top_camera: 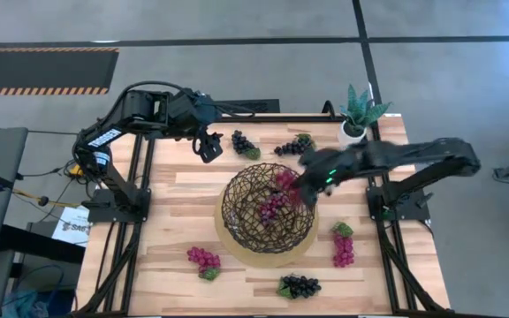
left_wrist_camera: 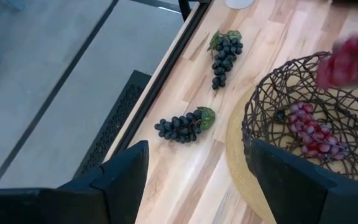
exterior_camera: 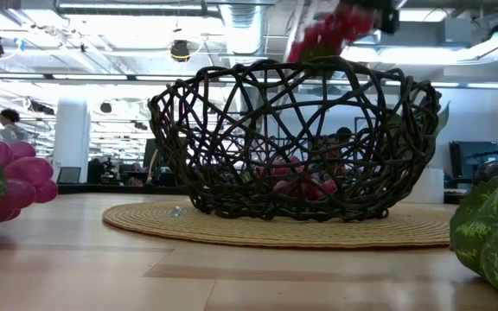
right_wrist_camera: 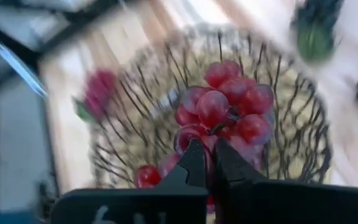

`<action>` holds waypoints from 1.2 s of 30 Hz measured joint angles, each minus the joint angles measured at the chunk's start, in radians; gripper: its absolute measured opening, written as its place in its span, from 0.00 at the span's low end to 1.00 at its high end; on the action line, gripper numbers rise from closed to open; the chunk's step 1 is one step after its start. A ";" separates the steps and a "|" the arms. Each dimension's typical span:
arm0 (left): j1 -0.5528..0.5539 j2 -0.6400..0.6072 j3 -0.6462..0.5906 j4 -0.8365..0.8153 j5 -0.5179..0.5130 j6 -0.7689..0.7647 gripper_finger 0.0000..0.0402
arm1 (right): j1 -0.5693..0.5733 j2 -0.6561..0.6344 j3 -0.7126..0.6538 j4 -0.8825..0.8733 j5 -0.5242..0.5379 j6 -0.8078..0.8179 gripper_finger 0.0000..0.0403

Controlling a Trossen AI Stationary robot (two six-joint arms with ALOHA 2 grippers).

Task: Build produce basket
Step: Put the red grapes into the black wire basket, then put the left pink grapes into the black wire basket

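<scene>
The dark woven basket [top_camera: 268,210] stands on its tan base mid-table and holds one red grape bunch [top_camera: 270,208]. My right gripper [top_camera: 303,183] is over the basket's far right rim, shut on a second red bunch [right_wrist_camera: 225,106]. That bunch shows above the basket in the low view [exterior_camera: 331,26]. My left gripper [top_camera: 208,146] hangs open and empty over the table's far left part, near two dark bunches [left_wrist_camera: 182,126] [left_wrist_camera: 224,50] that lie on the wood. The basket also shows in the left wrist view [left_wrist_camera: 309,118]. My right gripper pinches the red bunch between its two fingers at the end of the bunch nearest the wrist [right_wrist_camera: 207,144]. The fingers come slanting down from the table's right side. The bunch is lifted clear, above the basket's rim [exterior_camera: 318,65].
A red bunch [top_camera: 203,260] lies near left of the basket, a dark bunch [top_camera: 299,285] near the front edge, and a red bunch [top_camera: 343,246] to the basket's right. A potted plant [top_camera: 359,113] stands at the far right corner.
</scene>
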 joint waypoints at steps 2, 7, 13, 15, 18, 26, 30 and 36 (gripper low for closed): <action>0.000 0.000 0.000 0.000 0.000 0.000 0.67 | 0.014 0.070 -0.001 -0.022 0.000 0.002 0.01; 0.000 0.000 0.000 0.000 0.001 0.001 0.67 | 0.024 0.228 -0.001 -0.045 -0.016 0.003 0.00; 0.000 0.000 0.000 0.000 0.003 0.003 0.67 | 0.024 0.359 0.000 -0.052 -0.026 -0.026 0.00; 0.000 0.000 0.000 0.000 0.026 0.000 0.67 | 0.025 0.386 0.000 -0.051 -0.036 -0.034 0.02; 0.000 0.000 0.000 0.000 0.043 -0.001 0.67 | 0.032 0.403 0.000 -0.053 -0.055 -0.039 0.11; 0.000 0.000 0.000 0.000 0.025 0.039 0.67 | 0.030 0.334 0.086 -0.104 -0.054 -0.067 0.40; 0.010 0.011 0.000 0.000 0.054 0.050 0.67 | 0.014 0.285 0.172 -0.143 -0.053 -0.098 0.51; 0.019 0.010 -0.048 0.000 0.192 -0.027 0.67 | -0.008 0.196 0.292 -0.210 -0.053 -0.109 0.57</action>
